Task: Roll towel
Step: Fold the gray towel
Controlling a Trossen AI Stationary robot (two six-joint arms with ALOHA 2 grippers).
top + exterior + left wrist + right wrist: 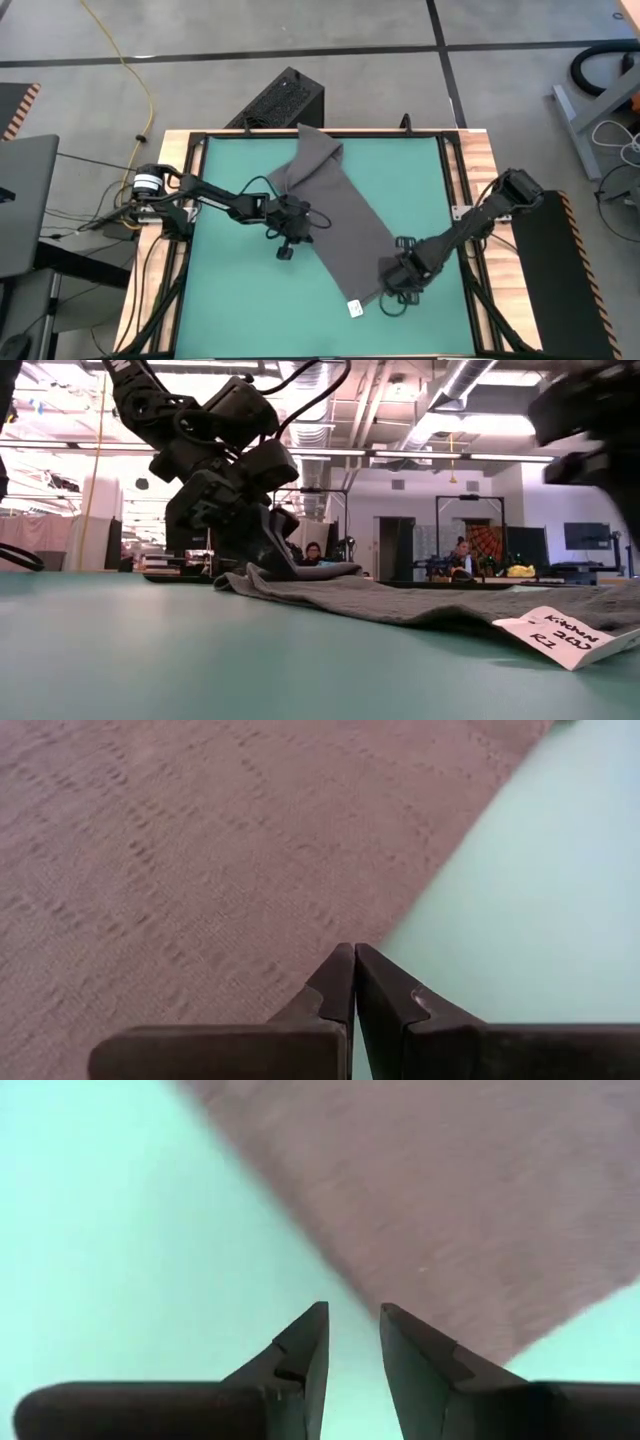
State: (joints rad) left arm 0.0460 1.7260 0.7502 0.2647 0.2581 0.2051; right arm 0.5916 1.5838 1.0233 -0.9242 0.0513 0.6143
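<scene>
Robotics lab or workshop was indicated: green tabletop [230, 300] on concrete floor [300, 25], exposed ceiling ducts [400, 420], people seated at workstations [462, 558] behind, cables [140, 70] strewn around.

Around your bench [215, 320] you have a grey concrete floor [250, 30] with a yellow cable [148, 90]; beyond it, an open hall, bright ceiling strip lights [470, 375] and two seated people [462, 557].

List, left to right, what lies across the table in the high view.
left gripper → towel → white tag → right gripper
</scene>
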